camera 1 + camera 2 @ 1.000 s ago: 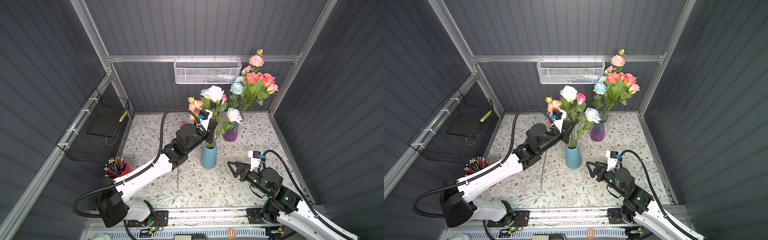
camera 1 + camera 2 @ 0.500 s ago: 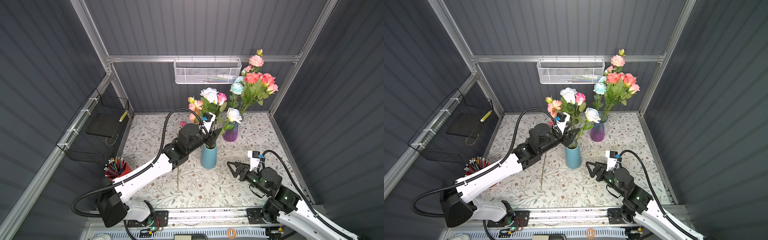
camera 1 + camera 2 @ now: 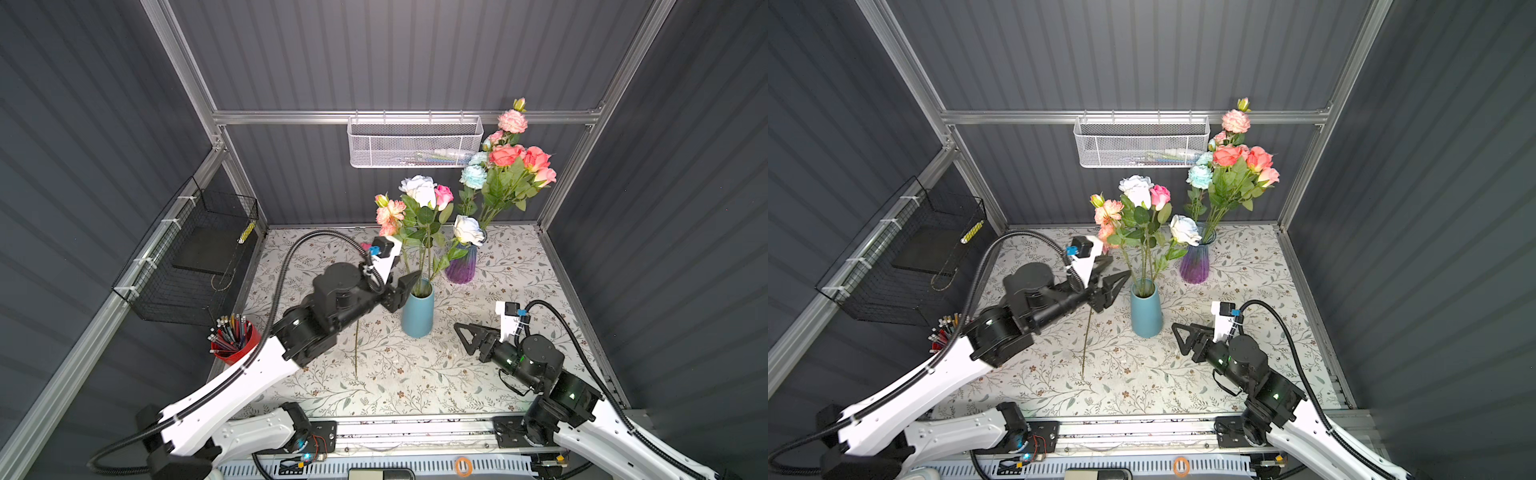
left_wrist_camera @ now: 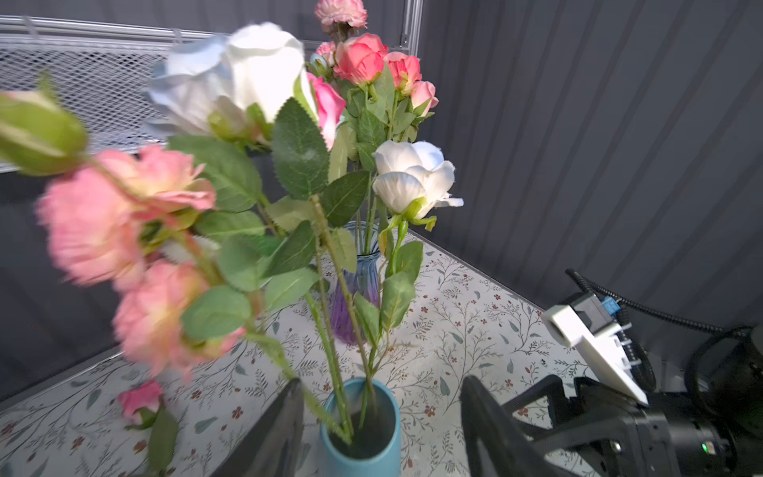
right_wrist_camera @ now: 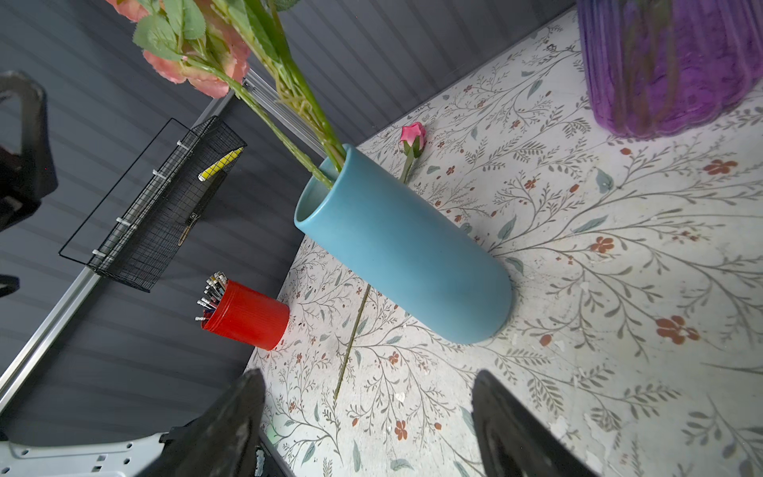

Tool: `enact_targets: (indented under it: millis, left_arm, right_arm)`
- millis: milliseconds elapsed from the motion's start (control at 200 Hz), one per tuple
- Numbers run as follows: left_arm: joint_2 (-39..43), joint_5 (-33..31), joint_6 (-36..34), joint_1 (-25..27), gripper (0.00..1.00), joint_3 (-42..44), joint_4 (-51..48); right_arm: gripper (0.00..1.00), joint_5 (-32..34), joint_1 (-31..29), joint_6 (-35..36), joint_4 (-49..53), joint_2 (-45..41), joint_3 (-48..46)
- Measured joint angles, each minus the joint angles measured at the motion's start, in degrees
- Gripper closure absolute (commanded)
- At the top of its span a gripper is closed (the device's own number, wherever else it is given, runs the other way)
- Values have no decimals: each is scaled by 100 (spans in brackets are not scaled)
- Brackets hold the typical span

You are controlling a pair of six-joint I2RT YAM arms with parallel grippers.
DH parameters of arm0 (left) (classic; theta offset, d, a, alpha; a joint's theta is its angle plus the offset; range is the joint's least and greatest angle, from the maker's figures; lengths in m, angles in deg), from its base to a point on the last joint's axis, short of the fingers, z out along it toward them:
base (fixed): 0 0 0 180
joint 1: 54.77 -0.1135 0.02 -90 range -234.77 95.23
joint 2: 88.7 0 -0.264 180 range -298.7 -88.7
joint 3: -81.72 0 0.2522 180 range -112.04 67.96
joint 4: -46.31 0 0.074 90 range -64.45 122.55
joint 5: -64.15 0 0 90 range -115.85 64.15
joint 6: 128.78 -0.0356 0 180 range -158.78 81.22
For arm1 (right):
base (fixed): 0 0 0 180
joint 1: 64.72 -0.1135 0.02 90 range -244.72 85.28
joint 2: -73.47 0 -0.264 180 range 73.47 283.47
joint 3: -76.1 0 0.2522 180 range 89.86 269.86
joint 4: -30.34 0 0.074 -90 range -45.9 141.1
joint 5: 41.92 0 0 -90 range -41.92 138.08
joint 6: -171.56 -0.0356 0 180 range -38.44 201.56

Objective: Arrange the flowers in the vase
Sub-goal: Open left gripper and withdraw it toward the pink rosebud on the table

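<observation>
Left fingers (image 4: 283, 431) and right fingers (image 5: 231, 421) gape; two vases (image 3: 417, 311) (image 3: 460, 268), one loose rose (image 5: 413, 137).

This is a robotics lab test cell, not a home. Dark corrugated panels (image 3: 374, 54) close in three sides, held by a bare aluminium frame (image 3: 291, 117). Two white-and-black arms (image 3: 232, 395) are mounted on a slotted rail (image 3: 415, 428) behind both grippers, with loose wiring and a lit circuit board (image 3: 309, 446) at its left end. A floral-print tabletop (image 3: 415, 374) lies under the left gripper (image 3: 1117, 268) and right gripper (image 3: 1179, 340). A white mesh basket (image 3: 415, 145) hangs on the wall beyond the left gripper. A black wire basket (image 3: 187, 257) hangs on the wall to its left, and a red pencil cup (image 3: 235, 347) stands back and to its left.
</observation>
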Motion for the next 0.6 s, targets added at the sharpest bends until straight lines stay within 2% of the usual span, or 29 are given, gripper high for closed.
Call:
enact_targets:
  millis: [125,220,300,400,525,600]
  left_arm:
    - [909,-997,566,7,23,863,-562]
    - [1078,-2072,1239,-9,21,1333,-1307]
    - [758,-2448,1635,-208,21,1473,-1926]
    - [55,-2218,1873,-887,26,1471,-2247]
    - [-981,-1292,1932,-2116,35,1287,-2455]
    - [-1757,-850,1888,-2511,41,861,-2605]
  right_arm:
    - [19,20,11,13,118,-70,2]
    - [20,39,11,15,192,-83,2]
    - [20,44,15,15,225,-68,2]
    - [20,50,15,15,232,-17,2]
    - [20,87,15,13,234,31,7]
    - [20,116,20,11,245,31,7]
